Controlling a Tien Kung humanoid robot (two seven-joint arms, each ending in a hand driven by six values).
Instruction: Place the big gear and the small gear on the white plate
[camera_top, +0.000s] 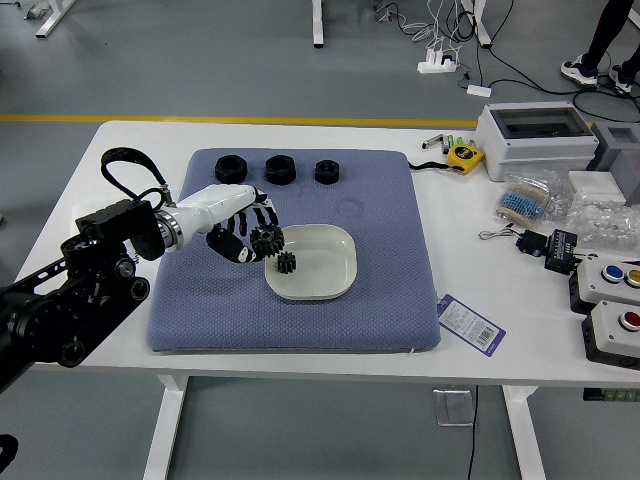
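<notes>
Big gear (267, 241) held at the white plate's (322, 266) far left edge
It is pinched in the left hand's (222, 204) fingers, presumably for release beside the small gear (286, 262), set near the plate's left edge; whether the rim is touched cannot be told. The plate is carried on the blue mat (385, 305), black nuts (280, 170) being lined along its far edge.

Left arm (85, 290): reached in from the left, slanting forward
Wrist (168, 231): angled rightward
Left hand (222, 206): pointed right, fingers (266, 214) curled in a grip
</notes>
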